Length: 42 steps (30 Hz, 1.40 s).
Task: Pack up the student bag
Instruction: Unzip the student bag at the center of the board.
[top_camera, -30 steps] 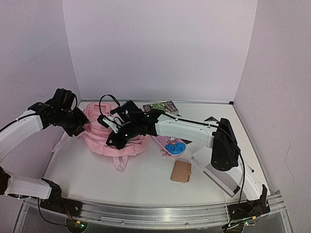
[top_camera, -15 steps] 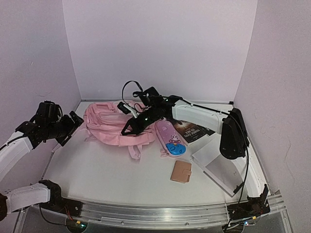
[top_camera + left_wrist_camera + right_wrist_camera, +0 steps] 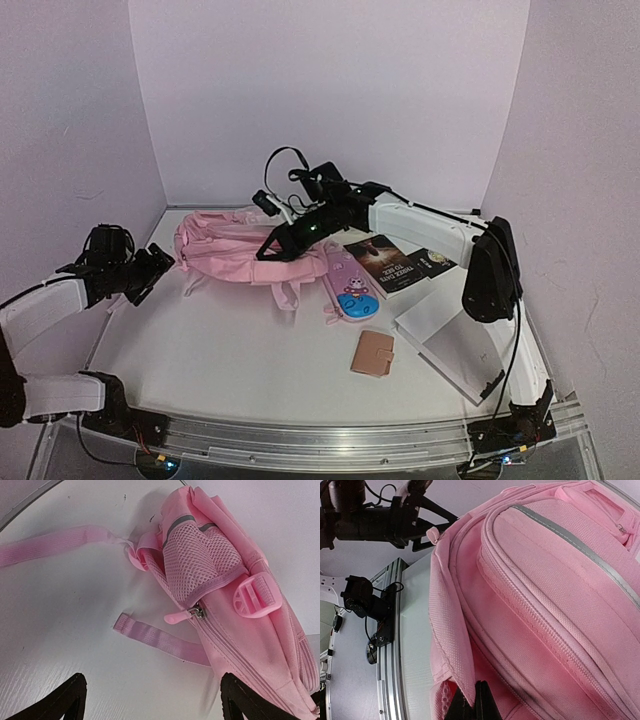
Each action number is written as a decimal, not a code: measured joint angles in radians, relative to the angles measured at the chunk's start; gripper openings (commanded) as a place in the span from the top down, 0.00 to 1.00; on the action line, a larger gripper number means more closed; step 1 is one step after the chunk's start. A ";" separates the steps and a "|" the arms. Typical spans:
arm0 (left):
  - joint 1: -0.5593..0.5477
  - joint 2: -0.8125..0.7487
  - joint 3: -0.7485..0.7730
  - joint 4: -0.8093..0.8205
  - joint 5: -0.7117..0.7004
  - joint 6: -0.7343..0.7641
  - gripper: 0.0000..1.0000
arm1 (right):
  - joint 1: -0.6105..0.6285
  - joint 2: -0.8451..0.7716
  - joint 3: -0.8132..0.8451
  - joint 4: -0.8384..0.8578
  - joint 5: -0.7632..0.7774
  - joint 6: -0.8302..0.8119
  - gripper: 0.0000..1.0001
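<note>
The student bag (image 3: 225,250) is a big pink backpack lying on the white table at the back left, straps trailing. My right gripper (image 3: 269,254) reaches over it from the right. In the right wrist view the gripper (image 3: 470,705) is shut on a fold of the bag's pink fabric (image 3: 451,645), below the grey-striped front pocket (image 3: 560,585). My left gripper (image 3: 157,265) is open and empty just left of the bag. In the left wrist view the gripper (image 3: 152,705) faces the bag's mesh side pocket (image 3: 197,562), its zip pull (image 3: 179,616) and a loose strap (image 3: 160,640).
A small pink oval case with a blue patch (image 3: 351,288) lies right of the bag. A dark book (image 3: 385,263) and a black card (image 3: 433,262) lie behind it. A tan wallet (image 3: 373,352) and a white open box (image 3: 440,335) are at the front right.
My right gripper has pulled the bag back and to the right, stretching it out. My left gripper has come off the bag and dropped lower to the left.
</note>
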 measured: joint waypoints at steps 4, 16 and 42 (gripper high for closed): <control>0.000 0.070 -0.005 0.098 0.027 0.065 0.15 | 0.000 -0.005 0.000 -0.001 -0.002 0.002 1.00; 0.006 0.140 -0.043 0.322 0.131 0.310 0.20 | -0.008 -0.009 0.000 -0.002 -0.030 0.052 1.00; 0.055 0.427 -0.015 0.516 0.340 0.448 0.57 | -0.016 -0.020 0.000 -0.008 -0.064 0.097 1.00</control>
